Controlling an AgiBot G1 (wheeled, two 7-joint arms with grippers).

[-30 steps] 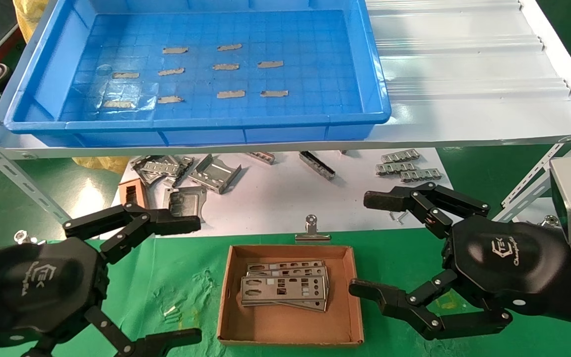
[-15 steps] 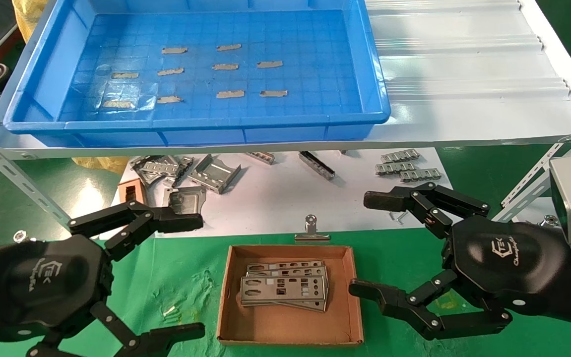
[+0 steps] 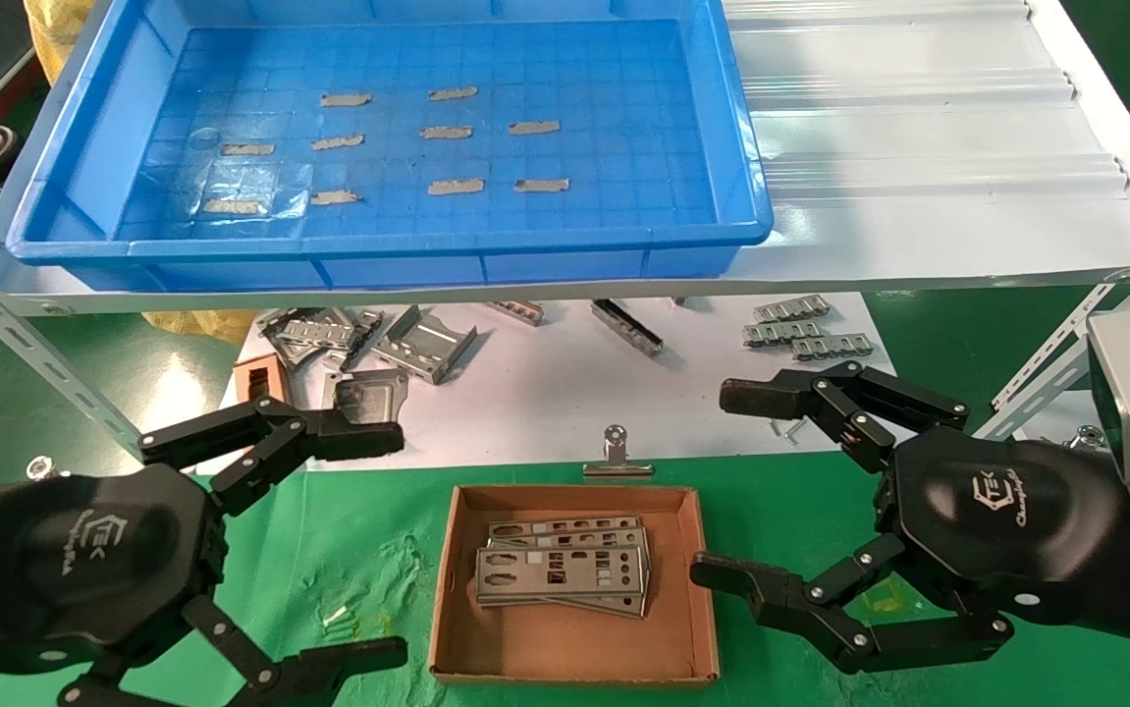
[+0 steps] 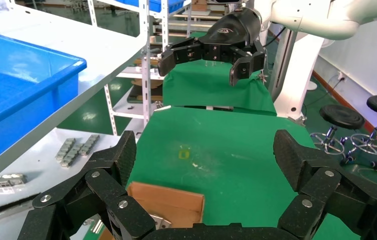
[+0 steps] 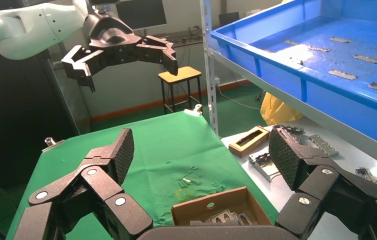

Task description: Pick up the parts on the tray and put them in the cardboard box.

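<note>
Both black grippers hang spread wide and hold nothing. At the left, the left gripper [image 3: 329, 545] hovers over the green cloth [image 3: 358, 570] beside the small shallow brown cardboard box [image 3: 574, 658], its fingers far apart. At the right, the right gripper [image 3: 736, 486] hovers just beside the box's right wall, its fingers equally splayed, the lower fingertip close to the box's right rim.

Between the two grippers the cardboard box sits on the green cloth. Inside it lie the thin flat silver metal plates with punched cutouts [image 3: 562, 574], stacked and slightly fanned; at least three can be made out, though the exact count of the overlapping stack cannot be told.

Just behind the box a single silver binder clip [image 3: 617, 459] rests at the edge of a white sheet [image 3: 565, 403]. Farther back on that sheet lie scattered bent metal brackets [image 3: 424, 344] and three small ribbed metal pieces [image 3: 805, 329] in a group.

Above these, on the white corrugated shelf [image 3: 918, 147], stands the large shallow bright blue plastic tray [image 3: 741, 147]. Its gridded floor carries ten small grey tape strips [image 3: 456, 187] and none of the plates.
</note>
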